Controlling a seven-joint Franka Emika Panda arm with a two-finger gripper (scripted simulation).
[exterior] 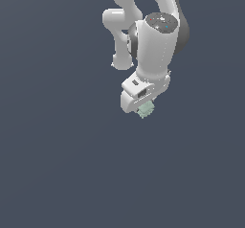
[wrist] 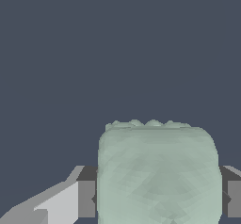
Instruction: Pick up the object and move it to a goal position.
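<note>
The object [wrist: 157, 173] is a pale mint-green cube with rounded edges and bumps along one side. In the wrist view it fills the space between my two dark finger pads [wrist: 87, 197], which press against both of its sides. My gripper [wrist: 157, 199] is shut on it. In the exterior view the white arm hangs over the plain dark grey surface, and the object [exterior: 145, 109] pokes out just below the white gripper [exterior: 142, 106]. Most of the cube is hidden by the hand there. I cannot tell from these views whether it touches the surface or hangs above it.
Nothing but a uniform dark blue-grey ground [exterior: 57, 165] shows around the arm in both views. No goal marker, other objects or edges are visible.
</note>
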